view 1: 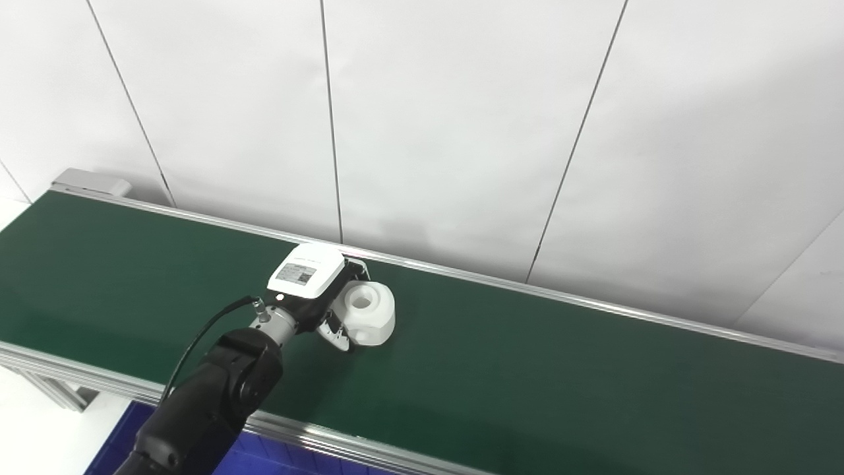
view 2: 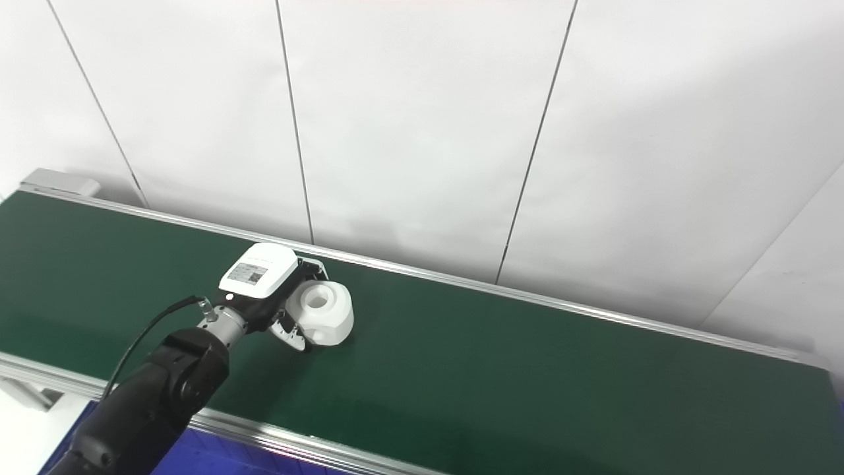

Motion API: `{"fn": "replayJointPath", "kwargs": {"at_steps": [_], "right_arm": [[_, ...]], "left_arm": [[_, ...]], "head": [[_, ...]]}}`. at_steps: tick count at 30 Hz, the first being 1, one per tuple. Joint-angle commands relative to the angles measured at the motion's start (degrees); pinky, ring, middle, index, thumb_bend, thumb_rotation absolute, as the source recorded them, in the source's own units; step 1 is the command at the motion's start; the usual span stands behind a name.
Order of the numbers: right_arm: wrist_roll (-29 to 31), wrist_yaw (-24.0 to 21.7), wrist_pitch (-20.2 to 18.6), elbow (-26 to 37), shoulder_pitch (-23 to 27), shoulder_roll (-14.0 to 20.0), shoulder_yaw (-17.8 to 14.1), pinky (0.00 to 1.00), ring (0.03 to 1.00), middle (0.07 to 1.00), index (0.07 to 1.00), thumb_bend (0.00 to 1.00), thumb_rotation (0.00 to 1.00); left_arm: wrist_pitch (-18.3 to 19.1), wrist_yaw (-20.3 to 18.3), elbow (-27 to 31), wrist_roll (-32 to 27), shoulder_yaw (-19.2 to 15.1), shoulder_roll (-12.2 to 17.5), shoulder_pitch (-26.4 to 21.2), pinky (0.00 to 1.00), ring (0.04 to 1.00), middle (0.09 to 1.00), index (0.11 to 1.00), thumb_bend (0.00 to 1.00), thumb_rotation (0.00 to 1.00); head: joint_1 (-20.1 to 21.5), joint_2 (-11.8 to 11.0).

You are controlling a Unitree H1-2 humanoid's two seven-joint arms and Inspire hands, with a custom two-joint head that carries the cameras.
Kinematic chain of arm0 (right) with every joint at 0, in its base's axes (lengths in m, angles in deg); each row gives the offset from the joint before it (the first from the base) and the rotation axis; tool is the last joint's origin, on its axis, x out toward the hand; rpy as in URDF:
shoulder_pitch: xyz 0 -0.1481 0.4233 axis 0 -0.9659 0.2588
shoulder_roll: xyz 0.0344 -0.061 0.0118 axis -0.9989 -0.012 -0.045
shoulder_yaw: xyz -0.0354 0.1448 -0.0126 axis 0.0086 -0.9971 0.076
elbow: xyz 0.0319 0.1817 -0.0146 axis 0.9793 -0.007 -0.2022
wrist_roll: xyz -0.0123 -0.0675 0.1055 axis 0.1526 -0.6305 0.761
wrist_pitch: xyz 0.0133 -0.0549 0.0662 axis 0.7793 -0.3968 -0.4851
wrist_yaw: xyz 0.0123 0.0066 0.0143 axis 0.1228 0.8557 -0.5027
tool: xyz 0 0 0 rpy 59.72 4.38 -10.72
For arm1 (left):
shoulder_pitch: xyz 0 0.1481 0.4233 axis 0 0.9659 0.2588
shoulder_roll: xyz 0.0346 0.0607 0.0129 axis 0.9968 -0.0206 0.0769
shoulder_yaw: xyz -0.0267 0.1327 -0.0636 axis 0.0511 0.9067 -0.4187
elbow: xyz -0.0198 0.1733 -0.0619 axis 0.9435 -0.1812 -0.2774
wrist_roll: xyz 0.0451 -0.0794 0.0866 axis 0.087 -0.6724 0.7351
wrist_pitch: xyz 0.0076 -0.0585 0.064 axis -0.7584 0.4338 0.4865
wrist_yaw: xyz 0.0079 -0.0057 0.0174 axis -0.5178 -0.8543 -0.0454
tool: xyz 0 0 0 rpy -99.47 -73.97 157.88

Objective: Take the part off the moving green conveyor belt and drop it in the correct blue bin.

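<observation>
1. At the bottom left, a strip of the blue bin (view 1: 264, 455) shows below the near rail of the conveyor, partly covered by the arm.
2. The left arm (view 1: 204, 402), black with a cable looping along it, comes in from the bottom left and reaches over the near rail onto the green conveyor belt (view 1: 560, 369).
3. The left hand (view 1: 316, 293), with a white labelled back, lies low over the belt; its fingers (view 1: 333, 333) curl round the near side of the part and touch it.
4. The hand looks closed on the part, though whether the grip is firm I cannot tell.
5. The part (view 1: 366, 311), a white rounded block with a round hole on top, sits on the belt at the hand's right, near the belt's far rail.
6. To the right the belt runs on bare, with white wall panels (view 1: 461, 132) behind it.
7. The right hand is out of view.
</observation>
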State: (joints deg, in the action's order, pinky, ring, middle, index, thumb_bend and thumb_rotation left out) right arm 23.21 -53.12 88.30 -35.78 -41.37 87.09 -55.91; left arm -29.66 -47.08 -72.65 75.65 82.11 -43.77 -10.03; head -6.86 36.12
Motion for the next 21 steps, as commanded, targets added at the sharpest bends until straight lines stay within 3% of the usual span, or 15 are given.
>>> {"fn": "replayJointPath", "kwargs": {"at_steps": [1,6,7,8,9,13,15,21], "right_arm": [[0.1,-0.7,3.1,1.7,-1.1,-0.3,0.0,1.00,1.000,1.000,1.000,0.87,1.00],[-0.1,-1.4,2.3,3.7,-1.7,0.0,-0.5,1.00,1.000,1.000,1.000,0.87,1.00],[0.2,-1.6,2.0,4.5,-1.9,0.1,-0.6,1.00,1.000,1.000,1.000,0.88,1.00],[0.4,-1.9,1.8,4.9,-2.0,0.0,-0.7,1.00,1.000,1.000,1.000,0.87,1.00],[0.9,-2.1,1.3,5.9,-2.1,0.0,-0.8,1.00,1.000,1.000,1.000,0.87,1.00],[2.1,-3.1,-1.0,9.6,-2.6,-0.2,-0.9,1.00,1.000,1.000,1.000,0.84,1.00],[2.4,-3.5,-2.1,11.2,-2.7,-0.4,-0.8,1.00,1.000,1.000,1.000,0.82,1.00],[3.5,-4.7,-3.1,13.1,-2.9,-0.7,-0.4,1.00,1.000,1.000,1.000,0.80,1.00]], "left_arm": [[-1.7,2.0,3.5,-1.2,-0.7,1.3,-0.7,0.33,0.388,0.493,0.531,0.50,0.00],[1.4,-4.4,15.7,-3.8,-2.0,1.8,1.9,0.31,0.384,0.485,0.534,0.50,0.00],[2.0,-6.2,19.6,-4.4,-2.4,2.2,3.1,0.31,0.382,0.484,0.535,0.50,0.00],[2.3,-7.6,22.3,-4.8,-2.7,2.4,4.0,0.29,0.374,0.481,0.541,0.50,0.00],[2.9,-9.5,26.2,-5.6,-3.3,3.0,5.5,0.29,0.372,0.482,0.543,0.50,0.00],[5.6,-17.2,38.3,-7.7,-5.3,4.6,10.4,0.26,0.354,0.479,0.549,0.49,0.00],[5.3,-19.5,42.9,-8.7,-6.1,5.3,13.3,0.25,0.346,0.469,0.555,0.49,0.00],[4.1,-23.3,52.0,-11.5,-7.7,6.2,22.7,0.31,0.374,0.491,0.547,0.49,0.00]], "head": [[-0.1,0.4],[-1.6,3.4],[-2.5,5.3],[-2.5,5.3],[-3.7,7.6],[-6.0,11.9],[-6.8,13.2],[-7.1,14.3]]}}
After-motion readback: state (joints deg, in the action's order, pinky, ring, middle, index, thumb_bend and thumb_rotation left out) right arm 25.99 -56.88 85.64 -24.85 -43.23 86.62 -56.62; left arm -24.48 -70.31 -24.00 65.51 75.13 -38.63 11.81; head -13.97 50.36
